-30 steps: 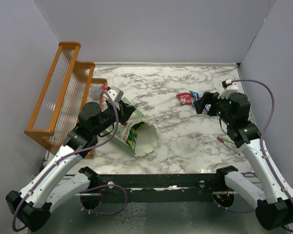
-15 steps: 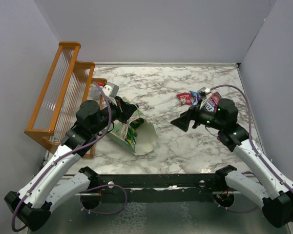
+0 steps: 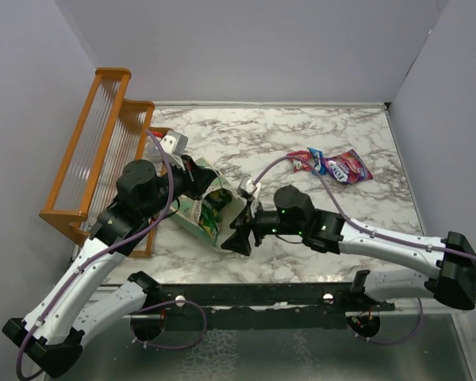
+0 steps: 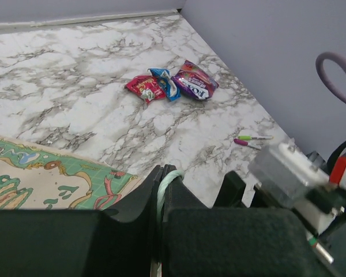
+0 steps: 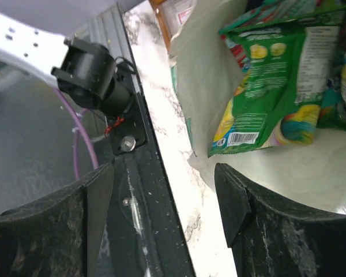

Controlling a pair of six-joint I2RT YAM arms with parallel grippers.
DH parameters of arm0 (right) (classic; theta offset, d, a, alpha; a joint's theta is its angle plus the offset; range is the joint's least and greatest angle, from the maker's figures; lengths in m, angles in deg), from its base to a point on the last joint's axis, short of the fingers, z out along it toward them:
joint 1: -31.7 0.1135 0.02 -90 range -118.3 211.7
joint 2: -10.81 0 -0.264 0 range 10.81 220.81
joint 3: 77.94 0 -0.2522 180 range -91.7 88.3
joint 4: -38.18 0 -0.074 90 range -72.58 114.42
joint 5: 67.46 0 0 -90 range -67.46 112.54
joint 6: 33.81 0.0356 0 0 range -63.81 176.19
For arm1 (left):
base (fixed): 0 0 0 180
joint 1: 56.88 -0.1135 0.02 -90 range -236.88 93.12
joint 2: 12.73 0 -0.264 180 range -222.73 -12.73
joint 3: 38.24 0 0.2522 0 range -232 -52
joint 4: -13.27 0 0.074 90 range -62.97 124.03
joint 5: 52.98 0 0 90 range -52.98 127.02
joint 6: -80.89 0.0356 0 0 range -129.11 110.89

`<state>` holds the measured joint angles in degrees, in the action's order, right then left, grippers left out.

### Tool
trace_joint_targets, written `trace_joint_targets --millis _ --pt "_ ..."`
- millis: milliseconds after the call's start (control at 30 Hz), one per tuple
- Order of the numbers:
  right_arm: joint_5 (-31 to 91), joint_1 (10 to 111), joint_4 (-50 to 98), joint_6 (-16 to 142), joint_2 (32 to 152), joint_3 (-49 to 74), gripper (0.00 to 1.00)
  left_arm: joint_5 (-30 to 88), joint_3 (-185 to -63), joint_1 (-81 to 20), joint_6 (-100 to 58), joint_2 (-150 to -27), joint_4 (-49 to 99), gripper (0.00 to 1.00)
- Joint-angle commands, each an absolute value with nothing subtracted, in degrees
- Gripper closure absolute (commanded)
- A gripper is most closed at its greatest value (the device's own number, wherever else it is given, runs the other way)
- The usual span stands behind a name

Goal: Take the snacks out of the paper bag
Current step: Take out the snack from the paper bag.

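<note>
The pale-green paper bag (image 3: 200, 213) lies on its side with its white mouth facing right. My left gripper (image 3: 200, 179) is shut on the bag's thin loop handle (image 4: 162, 189), beside the printed bag wall (image 4: 52, 179). My right gripper (image 3: 239, 238) is open and empty at the bag's mouth (image 5: 311, 173), one finger (image 5: 236, 199) on the white lining. Green and yellow snack packets (image 5: 268, 86) lie inside the bag. Red (image 3: 300, 161), blue (image 3: 316, 163) and purple (image 3: 349, 167) packets lie on the table at the far right, and also show in the left wrist view (image 4: 194, 81).
An orange wooden rack (image 3: 103, 147) stands along the left edge. Two thin pens (image 4: 251, 140) lie near the right wall. The black frame rail (image 5: 132, 190) runs along the table's near edge, nearer the camera than my right gripper. Grey walls enclose the marble table (image 3: 270, 135).
My right arm swung from the far-right snack pile across to the bag's mouth, leaving a purple packet beside the red and blue ones. My left gripper kept hold of the handle.
</note>
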<state>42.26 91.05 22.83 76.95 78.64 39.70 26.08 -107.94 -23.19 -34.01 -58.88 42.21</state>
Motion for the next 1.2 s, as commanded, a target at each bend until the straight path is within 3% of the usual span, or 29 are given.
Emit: trace_joint_targets --millis 0,133,267,467,567,767,1167 --pt "28.55 95.29 29.25 64.93 83.3 39.19 0.32 27.81 -111.04 -23.56 -33.59 -57.88 42.69 1.0" --pt "27.77 95.42 34.84 63.97 85.88 39.81 0.59 27.61 -111.18 -23.57 -34.77 -58.55 43.43 1.0" --pt "27.51 96.48 37.7 62.69 88.65 39.82 0.69 27.76 -110.91 -23.57 -35.72 -58.49 43.37 1.0" --pt "21.26 98.03 46.67 62.26 92.15 42.4 0.72 28.29 -111.99 -23.57 -35.43 -59.04 44.87 1.0" --pt "18.7 98.62 52.95 62.19 93.71 44.79 0.82 28.23 -111.89 -23.57 -35.67 -59.05 45.1 1.0" --pt "17.97 98.64 60.13 62.12 96.33 46.68 0.82 28.44 -112.21 -23.57 -35.54 -59.06 45.92 1.0" --pt "18.81 99.04 65.8 61.62 102.05 45.86 0.71 27.81 -112.3 -23.56 -35.46 -59.37 45.97 1.0"
